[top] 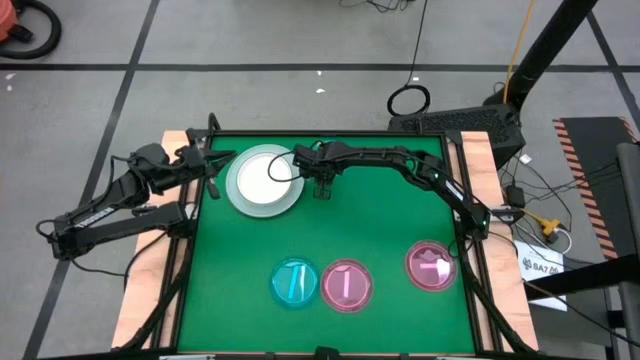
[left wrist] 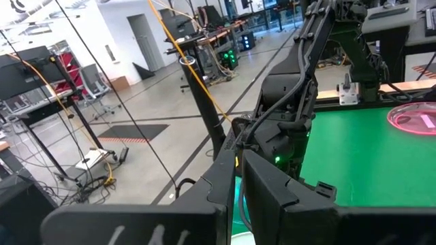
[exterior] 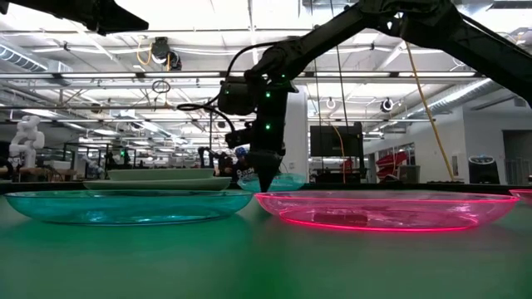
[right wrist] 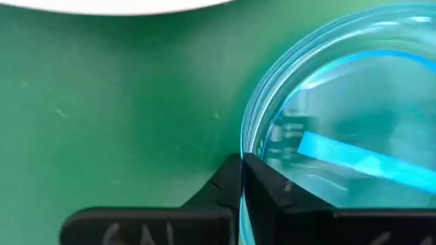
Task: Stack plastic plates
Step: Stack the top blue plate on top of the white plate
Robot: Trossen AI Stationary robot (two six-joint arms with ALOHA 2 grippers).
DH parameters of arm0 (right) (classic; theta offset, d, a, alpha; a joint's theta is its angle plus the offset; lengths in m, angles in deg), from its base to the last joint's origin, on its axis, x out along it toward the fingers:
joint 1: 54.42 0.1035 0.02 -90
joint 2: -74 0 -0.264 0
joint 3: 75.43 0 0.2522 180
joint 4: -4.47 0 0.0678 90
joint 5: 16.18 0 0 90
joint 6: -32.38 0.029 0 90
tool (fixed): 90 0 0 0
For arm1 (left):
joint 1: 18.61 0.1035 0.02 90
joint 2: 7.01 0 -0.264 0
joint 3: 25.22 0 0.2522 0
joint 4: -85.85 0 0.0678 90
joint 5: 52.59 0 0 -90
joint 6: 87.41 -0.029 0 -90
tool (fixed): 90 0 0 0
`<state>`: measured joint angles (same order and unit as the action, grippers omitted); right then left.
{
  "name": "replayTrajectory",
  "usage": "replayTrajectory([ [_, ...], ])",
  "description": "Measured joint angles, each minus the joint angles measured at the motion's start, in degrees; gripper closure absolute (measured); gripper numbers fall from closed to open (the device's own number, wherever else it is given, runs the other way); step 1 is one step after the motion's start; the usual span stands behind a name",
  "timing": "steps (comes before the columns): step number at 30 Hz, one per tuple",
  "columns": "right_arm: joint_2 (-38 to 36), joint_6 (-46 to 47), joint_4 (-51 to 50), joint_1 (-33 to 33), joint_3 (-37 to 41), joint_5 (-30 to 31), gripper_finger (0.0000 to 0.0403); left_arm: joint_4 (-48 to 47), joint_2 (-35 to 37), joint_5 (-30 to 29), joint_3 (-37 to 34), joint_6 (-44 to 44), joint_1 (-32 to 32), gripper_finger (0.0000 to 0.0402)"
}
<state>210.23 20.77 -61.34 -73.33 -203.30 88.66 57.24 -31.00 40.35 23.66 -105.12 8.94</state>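
Observation:
A stack of larger plastic plates (top: 265,180), white on top, lies on the green mat at the far left. Just right of it lies a small translucent cyan plate (right wrist: 340,136), seen behind the fingers in the low view (exterior: 287,181). My right gripper (right wrist: 242,180) is shut on it, pointing steeply down (top: 322,190). Near the front edge lie another cyan plate (top: 295,283) and two pink ones (top: 347,285) (top: 432,265). My left gripper (top: 205,165) waits shut at the table's far left edge, holding nothing. My right gripper pinches the small cyan plate's rim (right wrist: 246,146) on the side toward the front edge, one finger inside the dish and one outside. The fingers come from above, slanting steeply down. In the low view the plate looks level and low on the mat.
The white top plate's edge (right wrist: 102,5) lies a short way from the held rim, with bare green mat (right wrist: 122,102) between. Black rails (top: 480,160) frame the mat. In the low view the near cyan (exterior: 125,206) and pink (exterior: 382,209) plates fill the foreground.

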Motion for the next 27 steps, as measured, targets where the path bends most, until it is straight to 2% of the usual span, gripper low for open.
replayTrajectory([
  [9,-3.7,-0.1,-5.3,1.8,0.3,9.3,0.0401,-0.1,0.0,0.0,0.0,0.1,0.0,0.0364],
  [21,-8.8,-1.9,0.3,6.8,0.2,9.6,0.0402,-0.1,0.0,0.0,0.0,0.2,0.0,0.0364],
  [27,-8.8,-5.6,8.2,9.8,0.2,9.1,0.0402,0.0,0.0,0.0,0.0,0.2,0.0,0.0364],
])
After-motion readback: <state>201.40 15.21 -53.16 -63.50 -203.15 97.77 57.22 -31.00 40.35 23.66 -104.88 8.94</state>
